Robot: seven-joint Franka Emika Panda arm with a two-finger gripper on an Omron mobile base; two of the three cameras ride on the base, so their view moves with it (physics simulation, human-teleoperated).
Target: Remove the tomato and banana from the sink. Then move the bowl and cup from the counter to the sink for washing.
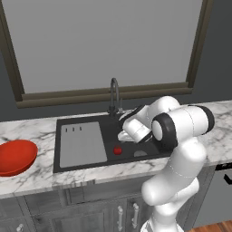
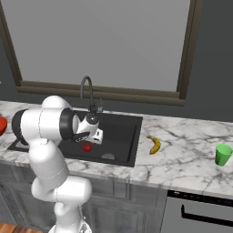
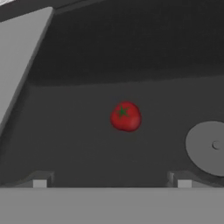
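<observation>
Gripper [image 3: 112, 183] hangs over the sink [image 1: 108, 129], fingers apart, empty. One tomato [image 3: 125, 116] lies on the basin floor ahead of it, beside the drain. Step: tomato pickup; next needs descending, straddling, closing. One banana [image 2: 154, 144], one cup [image 2: 223, 154], one bowl [image 1: 16, 156] on the counter [image 2: 191, 159].

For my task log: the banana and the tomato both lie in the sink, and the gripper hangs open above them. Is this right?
Not quite. Only the tomato lies in the sink. The right base view shows the banana already on the counter. The gripper does hang open, above the tomato.
</observation>
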